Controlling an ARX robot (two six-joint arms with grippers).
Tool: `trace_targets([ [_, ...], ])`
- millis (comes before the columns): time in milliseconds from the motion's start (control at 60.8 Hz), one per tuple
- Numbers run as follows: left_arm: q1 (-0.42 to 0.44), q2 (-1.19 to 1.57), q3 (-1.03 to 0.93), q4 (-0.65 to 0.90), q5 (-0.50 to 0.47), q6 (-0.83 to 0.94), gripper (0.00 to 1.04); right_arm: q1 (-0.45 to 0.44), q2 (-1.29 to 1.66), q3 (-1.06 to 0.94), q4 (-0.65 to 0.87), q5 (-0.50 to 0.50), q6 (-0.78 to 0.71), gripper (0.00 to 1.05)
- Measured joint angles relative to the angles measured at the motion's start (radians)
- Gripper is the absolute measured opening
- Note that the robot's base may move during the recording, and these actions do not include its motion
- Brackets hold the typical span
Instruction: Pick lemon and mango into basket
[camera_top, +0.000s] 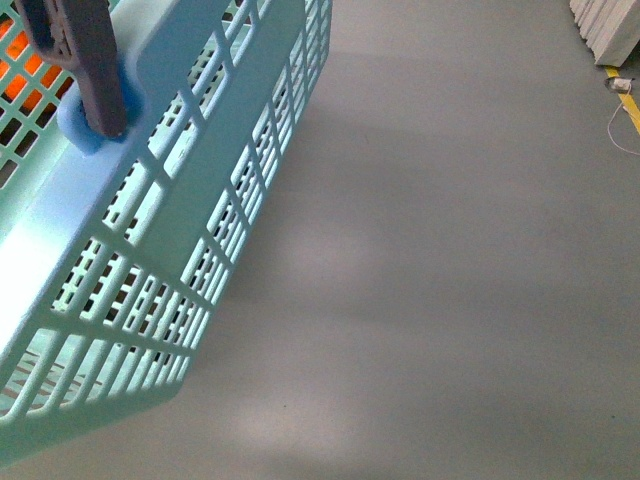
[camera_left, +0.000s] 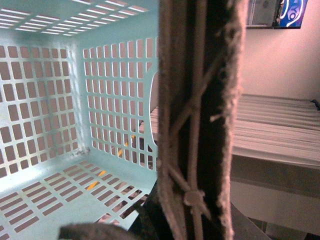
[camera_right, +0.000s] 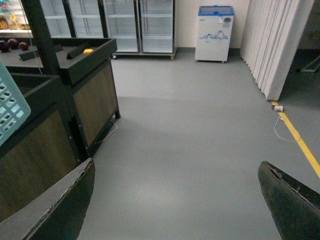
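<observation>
The light blue-green basket (camera_top: 150, 250) hangs tilted at the left of the front view, its grey-brown handle (camera_top: 85, 60) at the top. My left gripper (camera_left: 192, 200) is shut on that handle (camera_left: 195, 115), which has white ties and fills the left wrist view. The part of the basket's inside (camera_left: 50, 125) that shows is empty. An orange patch (camera_top: 25, 70) shows through the slots; I cannot tell what it is. My right gripper (camera_right: 175, 205) is open and empty above bare floor. A small yellow fruit (camera_right: 88, 51) lies on a dark stand, too small to name as lemon or mango.
Dark wooden display stands (camera_right: 90, 95) line the left of the right wrist view, with the basket's corner (camera_right: 10, 107) beside them. Glass-door fridges (camera_right: 140, 25), a white chest freezer (camera_right: 215, 27) and a white folding partition (camera_right: 280, 45) stand beyond. A yellow floor line (camera_right: 300, 142) runs along the right.
</observation>
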Motion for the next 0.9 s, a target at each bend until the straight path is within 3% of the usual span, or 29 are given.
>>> trace_targets([
  [904, 0.000, 0.000, 0.001, 0.000, 0.000, -0.003, 0.05, 0.000, 0.000, 0.000, 0.000, 0.004, 0.000, 0.96],
])
